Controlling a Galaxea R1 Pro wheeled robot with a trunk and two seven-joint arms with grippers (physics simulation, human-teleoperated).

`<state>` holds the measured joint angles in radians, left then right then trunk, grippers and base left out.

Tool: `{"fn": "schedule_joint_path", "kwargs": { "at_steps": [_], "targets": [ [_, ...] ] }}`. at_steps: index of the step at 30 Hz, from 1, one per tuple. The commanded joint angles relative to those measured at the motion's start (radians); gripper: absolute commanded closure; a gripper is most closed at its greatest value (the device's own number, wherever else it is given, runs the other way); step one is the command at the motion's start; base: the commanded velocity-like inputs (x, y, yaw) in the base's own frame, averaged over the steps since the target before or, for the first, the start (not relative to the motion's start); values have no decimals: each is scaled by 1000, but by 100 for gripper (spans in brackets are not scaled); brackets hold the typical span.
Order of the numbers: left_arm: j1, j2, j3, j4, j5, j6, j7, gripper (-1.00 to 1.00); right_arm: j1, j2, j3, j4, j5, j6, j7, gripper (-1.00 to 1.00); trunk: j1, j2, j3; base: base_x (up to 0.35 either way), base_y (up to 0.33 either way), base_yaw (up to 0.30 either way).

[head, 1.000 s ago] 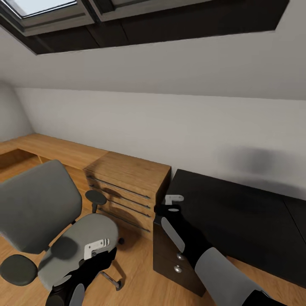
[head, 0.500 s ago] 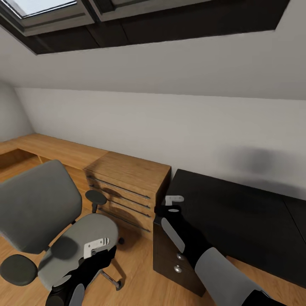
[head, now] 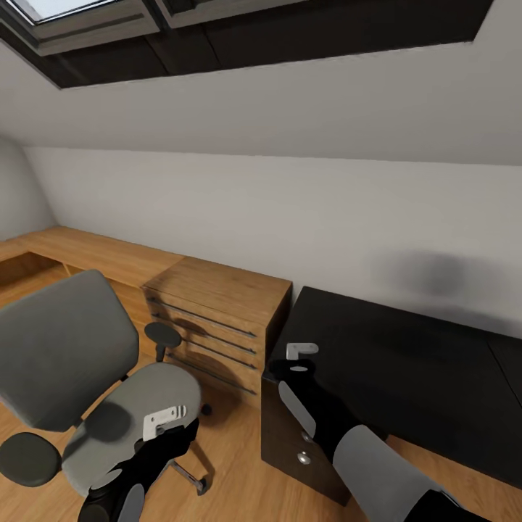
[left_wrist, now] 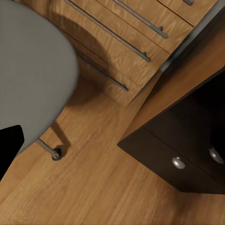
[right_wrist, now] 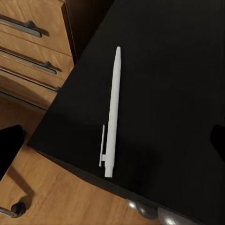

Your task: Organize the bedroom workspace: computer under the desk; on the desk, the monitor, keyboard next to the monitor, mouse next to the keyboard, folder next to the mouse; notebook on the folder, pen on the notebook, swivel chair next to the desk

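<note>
The thin white pen point(right_wrist: 111, 112) lies flat on the glossy black tabletop point(head: 406, 362), close to its near-left corner, just above the black drawer unit with round silver knobs point(left_wrist: 183, 159). The right pincer point(head: 299, 353) hovers over that corner; in the right wrist view its two dark fingertips sit at opposite edges of the picture, so it reads as spread wide and empty, with the pen between them but below. The left pincer point(head: 165, 423) hangs low over the seat of the grey upholstered swivel chair point(head: 80, 362), which stands on the wood floor to the left, with a light-wood drawer cabinet point(head: 217, 312) between it and the tabletop. Whether the left pincer is wide or narrow I cannot tell.

The step in hand looks like the pen: picking it off the tabletop for later stacking. The next move calls for lowering the right pincer straight down, fingers straddling the pen's thin barrel across its width, and closing carefully so the slim stick does not roll off the nearby edge.
</note>
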<state>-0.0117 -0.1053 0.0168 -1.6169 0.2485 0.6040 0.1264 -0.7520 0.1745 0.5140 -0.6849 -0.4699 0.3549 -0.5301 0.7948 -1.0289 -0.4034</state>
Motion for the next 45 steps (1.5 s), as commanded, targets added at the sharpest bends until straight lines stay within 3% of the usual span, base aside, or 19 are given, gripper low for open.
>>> {"fn": "schedule_joint_path", "kwargs": {
  "at_steps": [1, 6, 11, 26, 37, 45],
  "targets": [
    [-1, -1, 0, -1, 11, 5, 7, -100, -1, -1, 3, 1, 13, -6, -3, -100, 4, -8, -4, 0, 0, 0],
    [-1, -1, 1, -1, 11, 5, 7, -100, -1, -7, 2, 18, 51, -24, 16, -100, 4, -8, -4, 0, 0, 0],
    [-1, 1, 4, -1, 11, 6, 7, -100, -1, -12, 2, 28, 64, -47, 25, -100, 4, -8, -4, 0, 0, 0],
    [-1, 3, 6, -1, 11, 4, 5, -100, -9, -11, -1, 139, 55, -53, 31, -100, 4, -8, -4, 106, 0, 0],
    [-2, 3, 5, -1, 11, 5, 7, -100, -16, -11, -3, 195, 54, -88, 125, -100, 4, -8, -4, 12, 0, 0],
    [-2, 3, 5, -1, 11, 6, 7, -100, -20, -10, -3, 208, 53, -99, 138, -100, 4, -8, -4, 0, 0, 0]
  ]
}}
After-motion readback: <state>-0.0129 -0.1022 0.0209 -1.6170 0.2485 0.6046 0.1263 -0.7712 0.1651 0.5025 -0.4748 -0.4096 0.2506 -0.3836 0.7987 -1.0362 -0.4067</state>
